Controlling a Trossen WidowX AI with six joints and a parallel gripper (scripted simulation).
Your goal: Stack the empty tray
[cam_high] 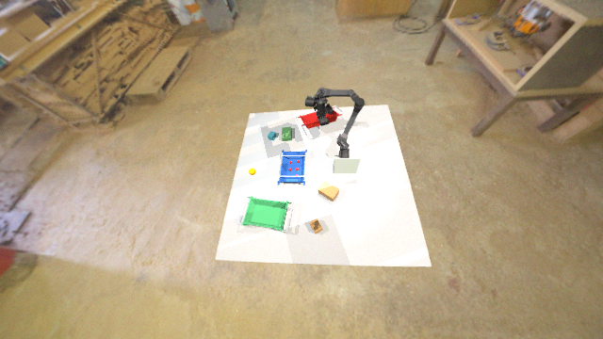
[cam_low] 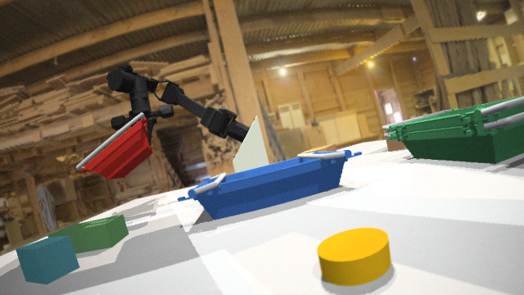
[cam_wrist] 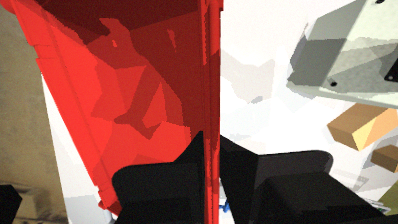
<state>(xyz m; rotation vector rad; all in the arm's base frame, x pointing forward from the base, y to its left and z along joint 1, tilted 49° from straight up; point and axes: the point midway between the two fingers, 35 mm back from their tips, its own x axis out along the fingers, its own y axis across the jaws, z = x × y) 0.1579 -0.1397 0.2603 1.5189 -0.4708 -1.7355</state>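
The blue tray (cam_high: 304,167) (cam_low: 270,184) stands on the table with several small red blocks (cam_high: 290,162) inside. Its two wire bars, one bar (cam_high: 293,155) (cam_low: 210,185) near one end and the other bar (cam_high: 292,176) (cam_low: 322,156) near the opposite end, lie across its top. My gripper (cam_high: 324,121) (cam_wrist: 206,134) is shut on a side wall of the empty red tray (cam_high: 311,120) (cam_low: 123,156) (cam_wrist: 75,115). The red tray hangs tilted above the table's far edge, beyond the blue tray in the top view, with its bars outside the opening.
A green tray (cam_high: 266,214) (cam_low: 450,145) stands near the front left. A pale panel (cam_high: 346,166) (cam_low: 254,149) is by the arm base. Also there: green block (cam_high: 286,134), teal block (cam_high: 271,136), yellow disc (cam_high: 252,171) (cam_low: 354,256), orange block (cam_high: 328,191), brown block (cam_high: 316,226).
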